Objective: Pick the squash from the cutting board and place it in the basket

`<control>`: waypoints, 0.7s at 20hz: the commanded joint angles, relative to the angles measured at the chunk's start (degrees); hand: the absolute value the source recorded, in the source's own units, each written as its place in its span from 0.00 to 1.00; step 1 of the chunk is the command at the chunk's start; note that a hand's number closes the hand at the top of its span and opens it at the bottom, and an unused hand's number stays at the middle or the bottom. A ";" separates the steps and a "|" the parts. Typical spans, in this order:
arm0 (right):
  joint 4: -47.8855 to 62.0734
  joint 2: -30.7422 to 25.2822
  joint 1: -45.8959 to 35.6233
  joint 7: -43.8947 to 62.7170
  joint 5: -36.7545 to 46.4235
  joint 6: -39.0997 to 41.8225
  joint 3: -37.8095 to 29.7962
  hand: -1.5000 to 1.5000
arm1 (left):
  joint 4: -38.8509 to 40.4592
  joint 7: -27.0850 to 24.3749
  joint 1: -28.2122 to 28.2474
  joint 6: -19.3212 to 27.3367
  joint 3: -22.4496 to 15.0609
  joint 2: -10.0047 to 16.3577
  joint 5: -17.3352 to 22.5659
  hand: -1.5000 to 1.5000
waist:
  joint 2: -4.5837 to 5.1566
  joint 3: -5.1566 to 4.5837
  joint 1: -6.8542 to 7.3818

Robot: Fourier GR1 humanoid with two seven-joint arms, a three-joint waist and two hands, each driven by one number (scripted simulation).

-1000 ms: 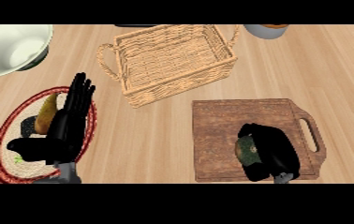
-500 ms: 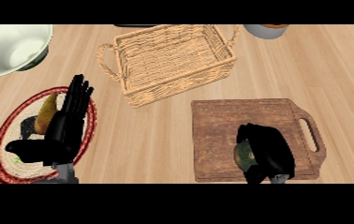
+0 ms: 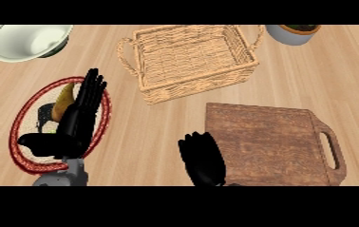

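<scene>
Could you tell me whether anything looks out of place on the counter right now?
The squash shows nowhere: the board is bare and the basket holds nothing. It may be hidden under the right hand at the board's left edge.

Light wooden counter (image 3: 154, 126), seen from above. A wicker basket (image 3: 196, 86) is set at upper centre, and a dark cutting board (image 3: 273, 140), handle to the right, is placed near it at lower right. A red-rimmed woven plate (image 3: 49, 86) is laid at left, a white bowl (image 3: 28, 41) at the upper left corner, and a grey pot (image 3: 294, 35) at upper right.
</scene>
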 commanded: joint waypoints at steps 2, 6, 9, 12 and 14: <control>3.53 1.97 -5.65 6.56 -6.25 -10.83 11.87 1.00 | 0.77 1.63 -2.37 0.47 -0.31 -0.27 -0.44 0.50 | 0.27 0.56 0.54; -0.49 2.02 -10.97 8.83 -15.74 -19.60 13.18 1.00 | 1.51 -0.05 -1.33 0.66 -0.33 -0.60 -0.80 0.50 | 0.10 0.48 -0.03; -4.64 2.04 -12.43 11.64 -18.91 -28.04 17.57 1.00 | 1.33 0.82 -1.42 0.76 -0.78 -0.79 -0.99 0.50 | -0.25 0.45 -0.47; -11.26 2.05 -17.68 18.83 -19.05 -30.97 20.53 1.00 | -0.58 0.57 1.66 1.24 -1.90 -1.69 -1.27 0.50 | -1.00 0.34 -1.27; -10.98 2.05 -22.12 20.90 -22.16 -35.22 20.33 1.00 | 0.55 1.21 -0.68 1.41 -0.13 -0.44 -1.28 0.50 | -0.68 0.31 -1.59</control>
